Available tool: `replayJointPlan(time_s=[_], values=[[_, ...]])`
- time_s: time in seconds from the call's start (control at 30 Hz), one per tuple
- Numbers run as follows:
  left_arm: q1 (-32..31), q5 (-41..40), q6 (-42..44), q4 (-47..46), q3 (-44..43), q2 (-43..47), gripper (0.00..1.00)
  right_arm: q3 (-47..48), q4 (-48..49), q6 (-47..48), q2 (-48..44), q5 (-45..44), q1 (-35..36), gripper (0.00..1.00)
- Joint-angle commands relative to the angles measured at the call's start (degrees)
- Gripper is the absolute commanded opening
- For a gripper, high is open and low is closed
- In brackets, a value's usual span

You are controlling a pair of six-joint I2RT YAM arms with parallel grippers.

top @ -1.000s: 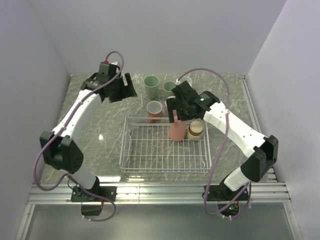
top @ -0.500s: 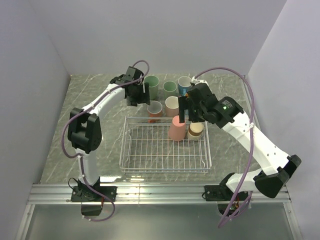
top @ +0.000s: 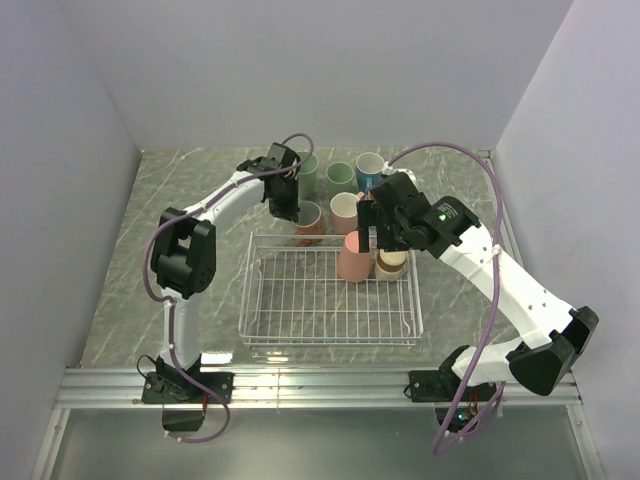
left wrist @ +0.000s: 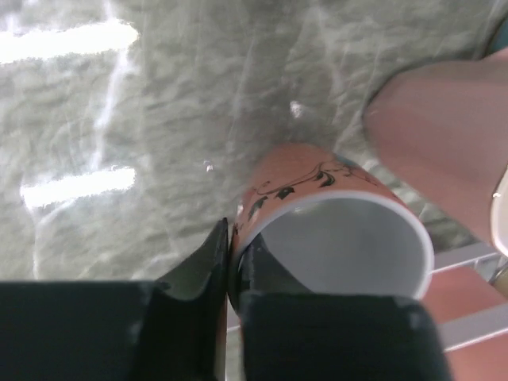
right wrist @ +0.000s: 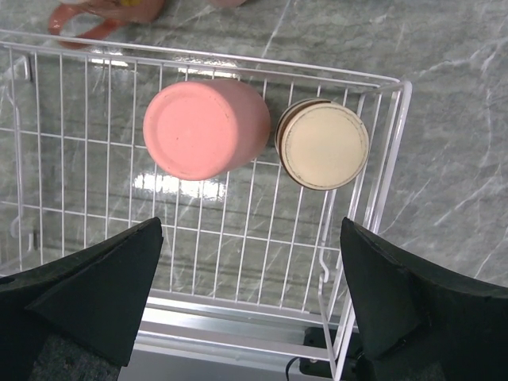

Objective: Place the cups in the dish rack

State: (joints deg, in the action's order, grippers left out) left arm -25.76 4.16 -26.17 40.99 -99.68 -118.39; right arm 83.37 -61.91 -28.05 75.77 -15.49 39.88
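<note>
My left gripper (left wrist: 232, 262) is shut on the rim of a salmon cup (left wrist: 333, 238) with dark flower marks, one finger outside the wall and one inside. In the top view this salmon cup (top: 311, 222) stands upright on the table just behind the dish rack (top: 300, 300), with the left gripper (top: 291, 207) at its left rim. My right gripper (right wrist: 250, 294) hangs open and empty above the rack (right wrist: 389, 79). Below it a pink cup (right wrist: 206, 127) and a short brown cup (right wrist: 324, 144) stand upside down in the rack's far right corner.
Behind the rack stand a sage green cup (top: 305, 168), a green mug (top: 340, 178), a blue cup (top: 369, 170) and a pale pink cup (top: 345, 210). A pale pink cup (left wrist: 444, 135) stands close to the right of the held one. Walls enclose the table on three sides.
The left arm came down to the salmon cup and its jaws closed on the rim. The right gripper rose and drew back from the pink cup in the rack.
</note>
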Motion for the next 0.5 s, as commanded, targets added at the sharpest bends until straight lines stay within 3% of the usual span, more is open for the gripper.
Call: replayJointPlan(time_s=[0.0,0.3,0.47], values=[[-0.1,0.2,1.2,-0.9,-3.7,-0.5,0.03,3.5,0.3,-0.1,0.5,-1.6,0.3,1.0],[0.9,-5.7,2.6,3.9,-5.5,3.9,0.0,7.9,-0.1,1.0,3.1,-1.1,0.2,1.0],[4.6,-3.5,1.7,5.2,-6.2,8.7,0.0,9.9,0.4,1.9,3.8,-0.5,0.3,1.0]])
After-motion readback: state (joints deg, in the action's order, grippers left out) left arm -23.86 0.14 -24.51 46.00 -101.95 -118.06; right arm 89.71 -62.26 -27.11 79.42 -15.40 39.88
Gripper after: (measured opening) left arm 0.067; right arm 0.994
